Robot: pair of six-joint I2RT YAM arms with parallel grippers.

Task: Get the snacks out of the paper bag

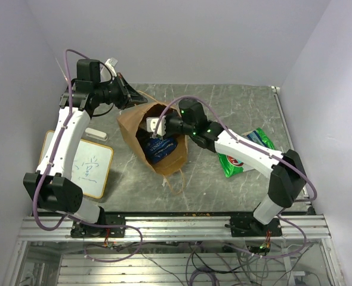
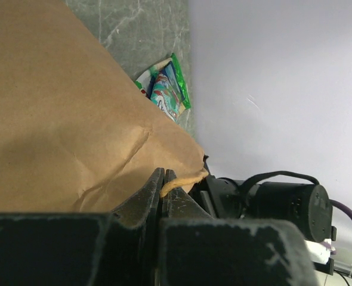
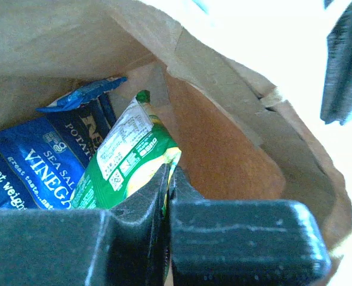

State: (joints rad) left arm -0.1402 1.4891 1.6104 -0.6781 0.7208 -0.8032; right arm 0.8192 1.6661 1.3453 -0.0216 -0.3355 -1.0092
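a green-white packet [image 1: 231, 167] lies out on the tabletop [image 1: 224, 107] by the right arm [image 1: 247, 152]. within the paper bag [image 1: 134, 128], the right fingers [image 3: 161, 185] pinch the yellow-green packet [image 3: 134, 155] tight by its edge, blue packets [image 3: 33, 161] deeper; drawing it clear comes next, i judge. farther back, the left fingers [image 2: 157, 186] clamp the bag's handle.

The top view looks down from behind over the whole table [image 1: 235, 101], the left wrist view hugs the paper bag [image 1: 131, 128] from outside, and the right wrist view peers closely inside it.

Paper bag [image 1: 131, 128] (yellow-green packet [image 3: 131, 158] inside)
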